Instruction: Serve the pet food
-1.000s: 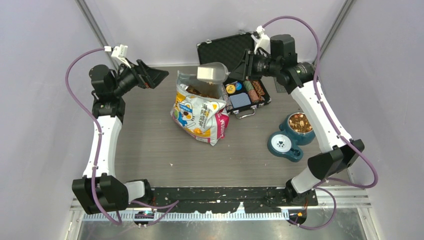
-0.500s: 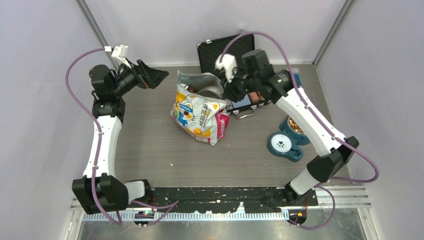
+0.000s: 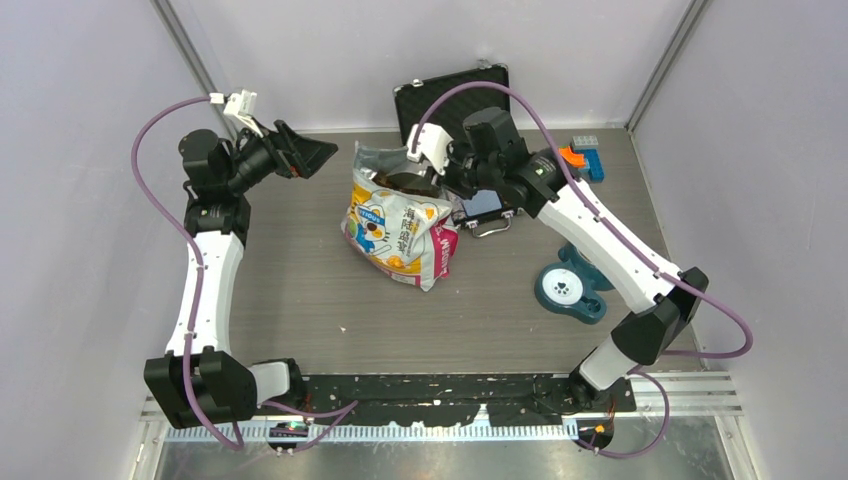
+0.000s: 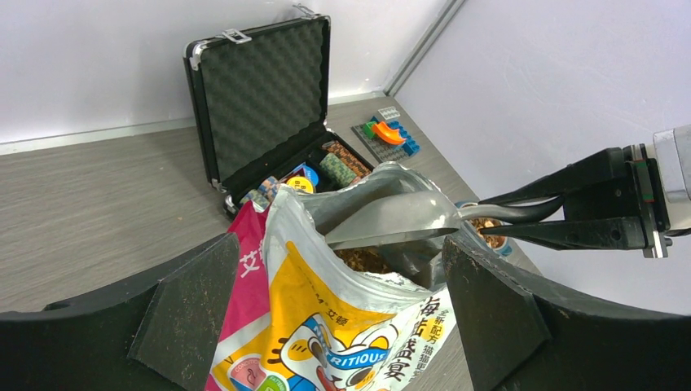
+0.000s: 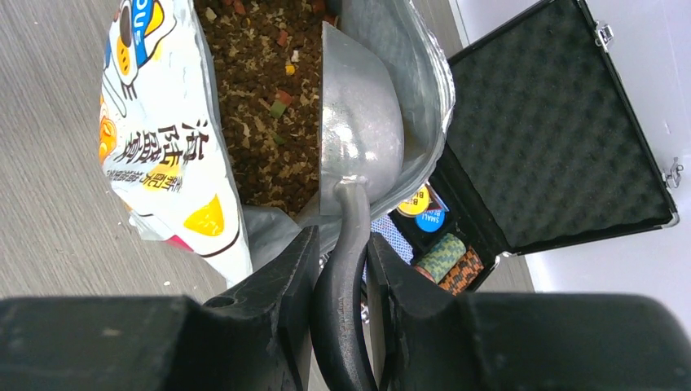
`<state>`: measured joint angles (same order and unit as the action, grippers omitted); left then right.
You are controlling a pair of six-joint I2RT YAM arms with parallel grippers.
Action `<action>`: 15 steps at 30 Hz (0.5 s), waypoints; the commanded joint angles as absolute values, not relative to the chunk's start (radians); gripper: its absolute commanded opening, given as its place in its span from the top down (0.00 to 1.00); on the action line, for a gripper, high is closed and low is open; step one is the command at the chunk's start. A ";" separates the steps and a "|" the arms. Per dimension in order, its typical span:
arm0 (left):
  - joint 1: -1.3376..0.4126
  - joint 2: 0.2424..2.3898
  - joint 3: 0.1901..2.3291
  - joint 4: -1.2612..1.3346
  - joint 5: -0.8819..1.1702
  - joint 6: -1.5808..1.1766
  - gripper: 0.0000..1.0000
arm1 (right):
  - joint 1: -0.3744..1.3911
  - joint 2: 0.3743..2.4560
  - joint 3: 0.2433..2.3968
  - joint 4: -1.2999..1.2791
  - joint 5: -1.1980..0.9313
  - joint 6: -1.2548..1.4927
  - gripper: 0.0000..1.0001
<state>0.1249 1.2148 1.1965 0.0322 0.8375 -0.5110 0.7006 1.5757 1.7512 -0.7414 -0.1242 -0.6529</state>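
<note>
The pet food is a loose heap of brown kibble inside the open cartoon-cat bag, which stands mid-table. My right gripper is shut on the black handle of a metal scoop. The scoop's bowl sits in the bag's mouth just over the kibble and looks empty. My left gripper hangs open to the left of the bag, apart from it, its fingers framing the bag in the left wrist view. From above, the left gripper is raised near the table's back left.
A teal double pet bowl lies right of the bag, partly hidden under my right arm; its kibble-filled side shows in the left wrist view. An open black case with poker chips stands behind the bag. Toy bricks lie back right.
My right arm swung left from over the case and lowered the scoop into the bag's mouth. The left arm has not moved.
</note>
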 commanded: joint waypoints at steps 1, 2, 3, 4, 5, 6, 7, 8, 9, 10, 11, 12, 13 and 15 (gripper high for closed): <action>0.132 1.185 1.211 0.037 0.838 -0.488 0.01 | 0.703 1.614 1.843 -0.743 -0.077 -0.627 0.95; 0.132 1.185 1.210 0.039 0.838 -0.489 0.01 | 0.703 1.645 1.895 -0.765 -0.054 -0.602 0.95; 0.132 1.187 1.211 0.040 0.838 -0.489 0.01 | 0.703 1.663 1.923 -0.810 -0.042 -0.586 0.95; 0.132 1.189 1.211 0.040 0.838 -0.490 0.01 | 0.703 1.701 1.983 -0.830 -0.037 -0.545 0.95; 0.132 1.192 1.212 0.040 0.838 -0.492 0.01 | 0.703 1.720 2.012 -0.876 -0.029 -0.525 0.95; 0.132 1.195 1.212 0.040 0.838 -0.492 0.01 | 0.703 1.762 2.075 -0.899 -0.027 -0.495 0.95; 0.132 1.195 1.212 0.039 0.838 -0.492 0.01 | 0.703 1.781 2.124 -0.941 -0.023 -0.481 0.95; 0.132 1.196 1.211 0.038 0.838 -0.492 0.01 | 0.703 1.817 2.140 -0.974 -0.023 -0.460 0.95; 0.131 1.197 1.210 0.036 0.838 -0.489 0.01 | 0.703 1.845 2.156 -0.986 -0.033 -0.455 0.95; 0.132 1.196 1.210 0.032 0.834 -0.485 0.01 | 0.703 1.861 2.157 -1.007 -0.036 -0.447 0.95; 0.131 1.194 1.209 0.032 0.832 -0.481 0.01 | 0.703 1.877 2.155 -1.014 -0.040 -0.430 0.95; 0.132 1.195 1.209 0.032 0.830 -0.479 0.01 | 0.703 1.884 2.153 -1.024 -0.040 -0.422 0.95; 0.132 1.196 1.209 0.033 0.829 -0.478 0.01 | 0.703 1.898 2.150 -1.027 -0.043 -0.405 0.95; 0.132 1.204 1.212 0.034 0.828 -0.481 0.01 | 0.703 1.912 2.150 -1.028 -0.052 -0.374 0.95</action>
